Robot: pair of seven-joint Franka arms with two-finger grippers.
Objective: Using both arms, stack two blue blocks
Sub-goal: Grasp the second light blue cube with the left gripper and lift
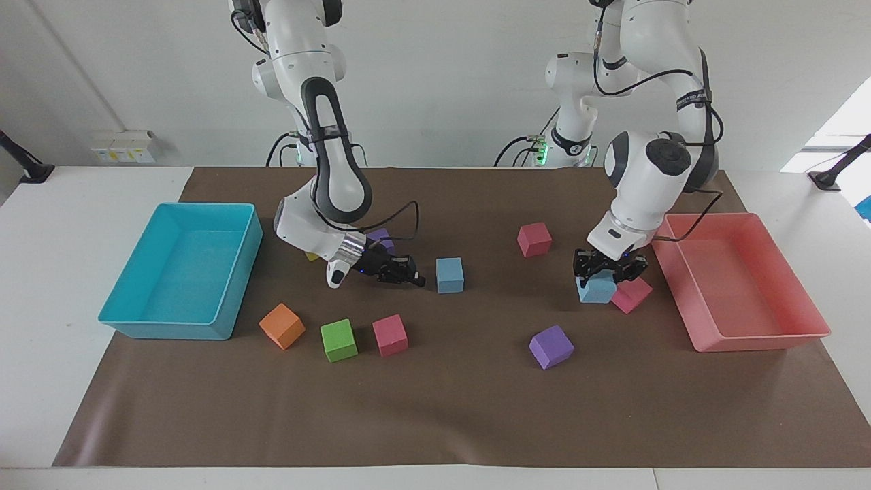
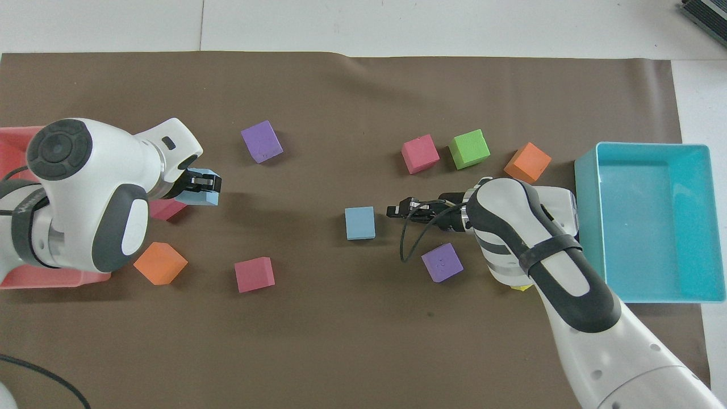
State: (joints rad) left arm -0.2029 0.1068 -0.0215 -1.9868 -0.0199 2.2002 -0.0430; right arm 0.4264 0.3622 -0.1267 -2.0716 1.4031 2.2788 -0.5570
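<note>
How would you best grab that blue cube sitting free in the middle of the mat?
Come straight down from above and pinch two opposite side faces of the blue cube. It rests flat and square on the mat with its top bare. The shut right tool lies low just beside one face, so the other pair looks easier.

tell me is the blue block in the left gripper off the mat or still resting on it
Off the mat. The left gripper is shut on the blue block, which hangs clear of its shadow.
</note>
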